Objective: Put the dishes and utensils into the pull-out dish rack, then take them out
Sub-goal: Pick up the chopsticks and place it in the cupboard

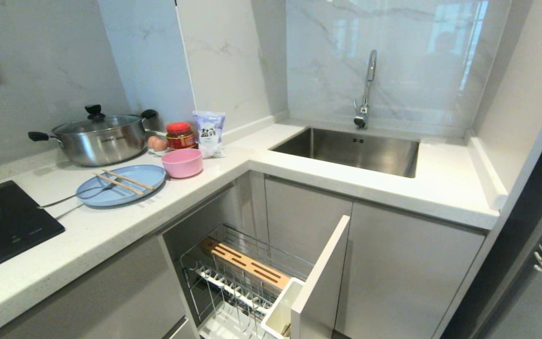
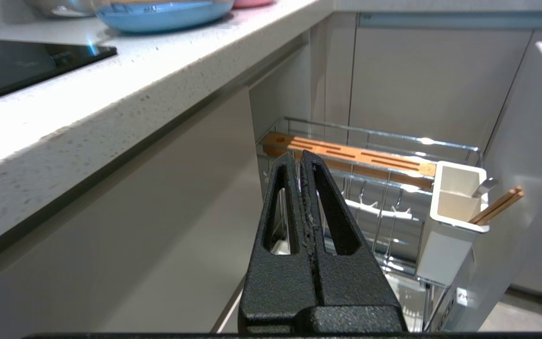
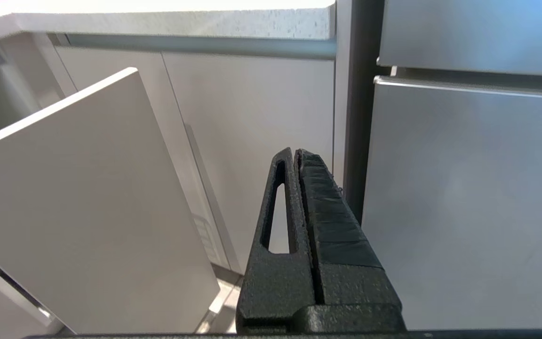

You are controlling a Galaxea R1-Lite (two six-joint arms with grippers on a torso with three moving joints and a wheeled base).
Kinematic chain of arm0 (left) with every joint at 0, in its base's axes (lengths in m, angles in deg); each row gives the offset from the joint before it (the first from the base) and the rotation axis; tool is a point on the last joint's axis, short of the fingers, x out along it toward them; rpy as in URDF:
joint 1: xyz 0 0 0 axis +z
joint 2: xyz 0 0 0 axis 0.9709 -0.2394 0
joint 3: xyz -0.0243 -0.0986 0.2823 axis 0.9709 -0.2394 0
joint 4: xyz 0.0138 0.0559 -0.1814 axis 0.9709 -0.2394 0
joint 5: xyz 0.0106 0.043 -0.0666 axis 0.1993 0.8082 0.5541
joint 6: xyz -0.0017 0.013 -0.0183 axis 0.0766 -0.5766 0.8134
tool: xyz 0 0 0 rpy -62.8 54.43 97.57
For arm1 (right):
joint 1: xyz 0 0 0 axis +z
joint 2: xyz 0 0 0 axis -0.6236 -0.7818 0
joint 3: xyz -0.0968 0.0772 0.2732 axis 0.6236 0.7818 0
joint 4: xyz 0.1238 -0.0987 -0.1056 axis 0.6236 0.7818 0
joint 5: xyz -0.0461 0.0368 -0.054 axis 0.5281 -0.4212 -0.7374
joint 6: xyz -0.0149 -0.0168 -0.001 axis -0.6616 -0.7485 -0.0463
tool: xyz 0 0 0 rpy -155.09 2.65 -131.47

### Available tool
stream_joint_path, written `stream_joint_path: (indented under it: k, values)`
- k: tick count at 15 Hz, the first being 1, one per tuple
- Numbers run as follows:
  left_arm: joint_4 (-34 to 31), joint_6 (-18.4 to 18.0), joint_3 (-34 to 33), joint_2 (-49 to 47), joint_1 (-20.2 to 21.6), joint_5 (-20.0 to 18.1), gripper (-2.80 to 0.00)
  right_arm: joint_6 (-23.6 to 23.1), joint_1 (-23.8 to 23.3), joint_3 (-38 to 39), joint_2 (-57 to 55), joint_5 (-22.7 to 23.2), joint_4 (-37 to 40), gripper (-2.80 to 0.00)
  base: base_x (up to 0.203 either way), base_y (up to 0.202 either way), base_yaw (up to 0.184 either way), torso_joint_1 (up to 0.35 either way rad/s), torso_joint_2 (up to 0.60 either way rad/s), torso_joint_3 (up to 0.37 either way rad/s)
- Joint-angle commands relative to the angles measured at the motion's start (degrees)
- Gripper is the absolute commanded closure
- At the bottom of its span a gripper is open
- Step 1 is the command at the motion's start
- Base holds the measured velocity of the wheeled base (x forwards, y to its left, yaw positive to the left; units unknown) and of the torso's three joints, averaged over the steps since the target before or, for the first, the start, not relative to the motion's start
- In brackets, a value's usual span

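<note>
On the white surface (image 1: 111, 226) lies the light-blue plate (image 1: 121, 184), and a pair of wooden chopsticks (image 1: 124, 181) rests across it. A fork (image 1: 75, 196) lies with its head on the plate and its handle reaching out over the surface. The pink bowl (image 1: 182, 163) stands just beside the plate, on the side toward the sink (image 1: 346, 149). Behind them are a steel pot (image 1: 97, 136), a red-lidded jar (image 1: 180, 135) and a white bag (image 1: 209, 133). Below the surface the dish rack (image 1: 238, 278) is pulled out; its white caddy (image 2: 454, 212) holds another pair of chopsticks (image 2: 497, 206) and a metal handle, and no dishes stand on its prongs. The left gripper (image 2: 300, 157) hangs before the rack, its fingers pressed together and empty. The right gripper (image 3: 295, 155) is near the cabinet front, its fingers also closed on nothing.
</note>
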Motion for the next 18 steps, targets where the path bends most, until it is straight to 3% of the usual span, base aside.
stream_joint_path:
  k: [1,18]
  values:
    - [-0.02,-0.05,0.01,-0.09,0.01,0.02,0.0,0.02,0.03,0.0,0.24,0.0,-0.05,0.0,0.0,0.0,0.0,0.002,0.01,-0.183]
    - [-0.02,-0.4,-0.04,-0.13,0.01,-0.24,0.0,0.02,0.08,0.0,0.24,-0.08,-0.05,0.0,0.0,0.0,0.0,0.003,0.0,-0.198]
